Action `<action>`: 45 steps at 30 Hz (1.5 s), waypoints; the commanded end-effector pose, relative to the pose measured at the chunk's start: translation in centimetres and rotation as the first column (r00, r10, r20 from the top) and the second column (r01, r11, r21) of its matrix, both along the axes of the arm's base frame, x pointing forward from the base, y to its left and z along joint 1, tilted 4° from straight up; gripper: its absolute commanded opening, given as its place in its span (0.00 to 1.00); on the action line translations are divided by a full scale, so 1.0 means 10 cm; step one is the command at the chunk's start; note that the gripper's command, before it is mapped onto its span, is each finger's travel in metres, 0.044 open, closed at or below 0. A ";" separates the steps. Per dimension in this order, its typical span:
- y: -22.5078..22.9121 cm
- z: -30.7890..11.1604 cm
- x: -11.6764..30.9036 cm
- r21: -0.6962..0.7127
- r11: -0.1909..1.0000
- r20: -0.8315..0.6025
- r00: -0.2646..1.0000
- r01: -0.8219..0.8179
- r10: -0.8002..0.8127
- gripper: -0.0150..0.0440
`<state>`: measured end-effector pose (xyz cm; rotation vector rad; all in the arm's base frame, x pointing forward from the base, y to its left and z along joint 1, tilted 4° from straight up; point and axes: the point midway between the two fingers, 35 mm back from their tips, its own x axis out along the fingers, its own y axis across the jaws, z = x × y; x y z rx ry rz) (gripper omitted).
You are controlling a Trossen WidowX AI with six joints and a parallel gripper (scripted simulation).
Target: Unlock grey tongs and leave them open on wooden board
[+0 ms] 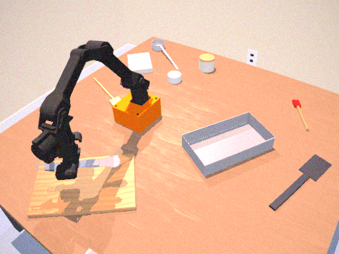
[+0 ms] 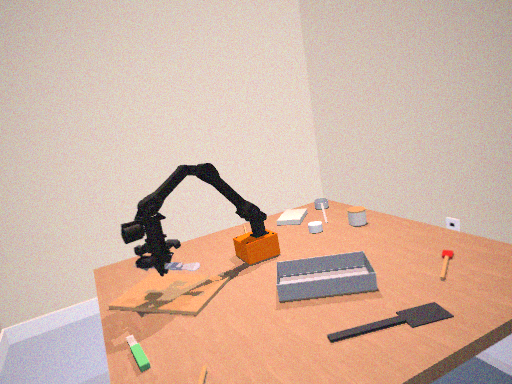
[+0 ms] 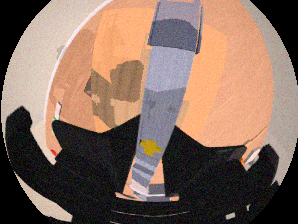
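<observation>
The grey tongs (image 1: 110, 161) (image 2: 186, 266) (image 3: 167, 75) lie nearly level over the back part of the wooden board (image 1: 126, 198) (image 2: 192, 306) (image 3: 216, 55), with the pale tips toward the robot base and the ring end away from it. Their arms look close together. Whether they touch the board is hard to tell; the exterior view suggests a small gap. My gripper (image 1: 67, 172) (image 2: 161, 270) (image 3: 152, 118) points down and is shut on the tongs nearer their ring end than their tips. The fingers hide part of them. A yellow mark shows on the tongs in the wrist view. The lock's state cannot be made out.
The grey roasting tin (image 1: 238, 163) (image 2: 327, 289) stands right of the board, with nothing across it. The orange base (image 1: 137, 117) (image 2: 257, 248) is behind the board. A black spatula (image 1: 314, 167) (image 2: 425, 315) lies far right. A green-and-white item (image 2: 139, 355) lies near the front left.
</observation>
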<state>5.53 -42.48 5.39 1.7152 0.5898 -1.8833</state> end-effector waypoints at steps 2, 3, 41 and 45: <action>0.00 -0.08 0.00 0.002 1.000 0.006 1.000 -0.004 0.004 0.00; 0.00 -0.10 0.00 0.002 1.000 0.006 1.000 -0.004 0.004 0.00; 0.00 -0.27 -0.02 0.003 1.000 -0.001 1.000 0.000 0.000 1.00; 0.06 -0.22 -0.09 0.004 1.000 0.000 1.000 -0.002 0.002 1.00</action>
